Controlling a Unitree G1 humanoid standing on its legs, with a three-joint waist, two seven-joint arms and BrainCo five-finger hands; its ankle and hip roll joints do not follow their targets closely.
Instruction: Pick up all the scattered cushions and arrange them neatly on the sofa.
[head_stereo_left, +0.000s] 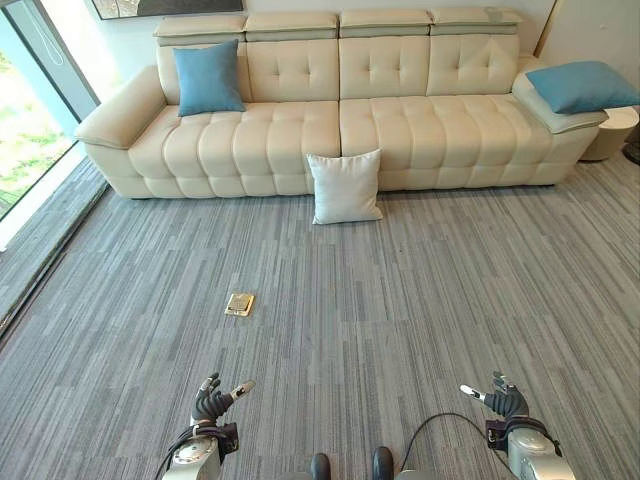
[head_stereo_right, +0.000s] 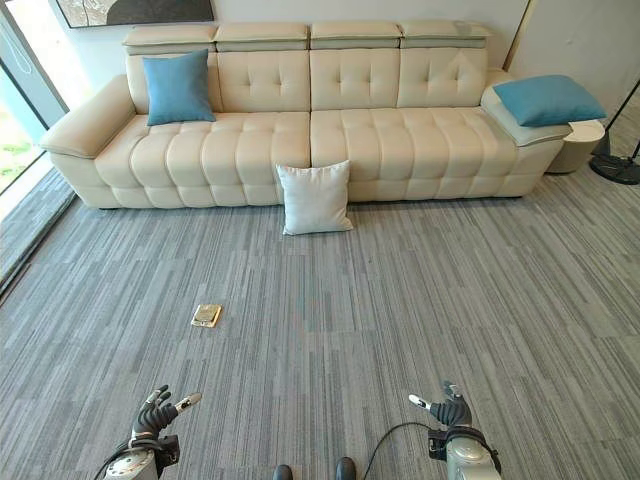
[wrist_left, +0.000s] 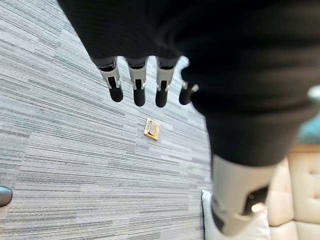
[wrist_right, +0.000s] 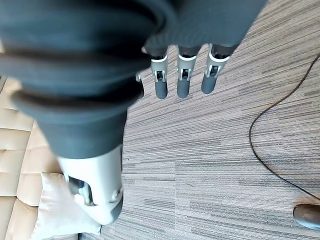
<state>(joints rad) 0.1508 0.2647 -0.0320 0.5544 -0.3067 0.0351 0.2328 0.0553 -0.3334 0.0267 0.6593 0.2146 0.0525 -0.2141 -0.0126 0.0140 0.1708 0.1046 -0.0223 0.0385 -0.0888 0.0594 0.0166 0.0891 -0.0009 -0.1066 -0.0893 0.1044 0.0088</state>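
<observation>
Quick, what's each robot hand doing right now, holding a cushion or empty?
Left robot hand: open, fingers relaxed, holding nothing, high over the carpet.
Right robot hand: open, holding nothing, also over the carpet.

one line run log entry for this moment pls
left hand open, empty | right hand open, empty | white cushion on carpet against sofa front | two blue cushions on sofa

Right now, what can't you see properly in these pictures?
- Small brass-coloured square thing on the grey carpet: too small to identify in the eye views.
- Back of the white square cushion: hidden, it leans against the cream tufted leather sofa.
- Round side table: partly hidden behind the sofa's arm.
</observation>
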